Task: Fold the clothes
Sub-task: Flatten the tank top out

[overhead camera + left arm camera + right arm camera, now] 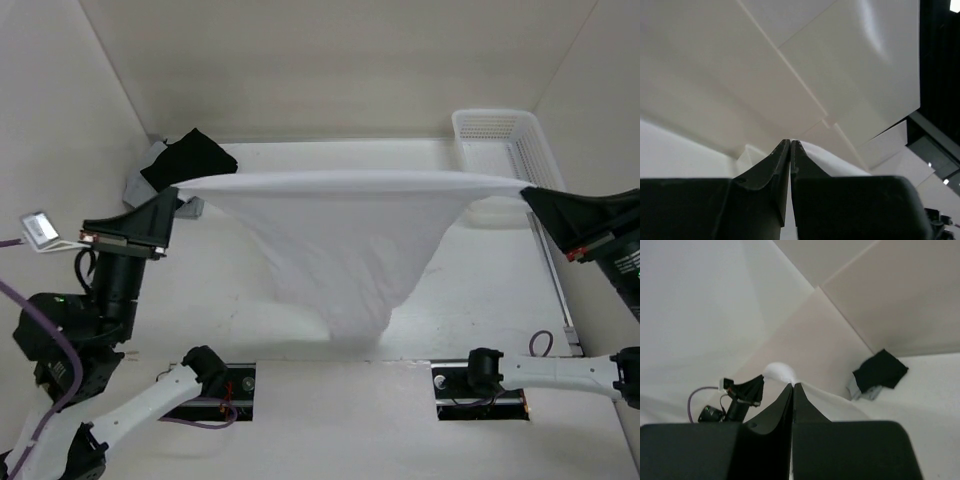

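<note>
Left tool: jaws together, clamped on a top corner of the garment. In the left wrist view the fingertips are pressed shut with white cloth coming out just right of them.

Right tool: also closed, pinching the opposite corner. The right wrist view shows a small bulge of fabric sitting at the tip.

The garment is held in the air between the two tools. Its top edge is pulled taut and nearly level, and the body hangs in a V with diagonal folds running to the middle. The low point looks to rest on the surface near its front edge. It's plain white and thin, with no markings.

A black garment on grey cloth sits at back left, behind the left tool. A white basket is at back right.
</note>
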### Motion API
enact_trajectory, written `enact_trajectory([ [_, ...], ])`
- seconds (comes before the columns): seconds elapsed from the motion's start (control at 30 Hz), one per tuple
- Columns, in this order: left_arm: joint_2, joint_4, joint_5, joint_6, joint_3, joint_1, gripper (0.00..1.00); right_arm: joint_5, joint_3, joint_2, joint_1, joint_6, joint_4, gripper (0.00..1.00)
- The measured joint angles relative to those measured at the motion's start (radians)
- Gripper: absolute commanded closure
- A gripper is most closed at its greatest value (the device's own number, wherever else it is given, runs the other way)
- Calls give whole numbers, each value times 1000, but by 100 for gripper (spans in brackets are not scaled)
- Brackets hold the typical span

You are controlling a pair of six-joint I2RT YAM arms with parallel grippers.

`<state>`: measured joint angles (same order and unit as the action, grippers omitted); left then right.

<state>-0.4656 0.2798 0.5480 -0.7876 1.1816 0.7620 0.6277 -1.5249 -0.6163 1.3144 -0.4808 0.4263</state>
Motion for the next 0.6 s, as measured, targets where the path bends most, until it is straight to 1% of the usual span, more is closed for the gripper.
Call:
enact_trajectory([
  [0.07, -24, -27, -1, 13, 59, -11, 98, 32, -62, -46, 24, 34, -18, 100],
  [0.13, -47, -60, 1, 23, 87, -21, 98, 62, -90, -97, 34, 66, -27, 100],
  [0.17, -59, -73, 4, 29, 88, -22, 98, 69, -91, -120, 27, 78, -29, 99],
  [0.23, -95, -86, 17, 43, 87, -24, 98, 74, -87, -177, -32, 97, -28, 99],
  [0.33, -185, -129, 27, 69, 67, -55, 98, 21, -57, -263, -196, 97, -24, 100],
  [0.4, -267, -159, 15, 76, 31, -112, 98, -74, -26, -322, -359, 75, -23, 100],
  [0.43, -308, -170, 2, 73, 10, -147, 98, -147, -9, -355, -452, 55, -24, 100],
  [0.53, -453, -179, -98, 37, -49, -311, 98, -327, 23, -472, -688, -4, -46, 100],
  [0.6, -579, -185, -192, -2, -51, -445, 98, -435, 16, -584, -797, -41, -71, 100],
])
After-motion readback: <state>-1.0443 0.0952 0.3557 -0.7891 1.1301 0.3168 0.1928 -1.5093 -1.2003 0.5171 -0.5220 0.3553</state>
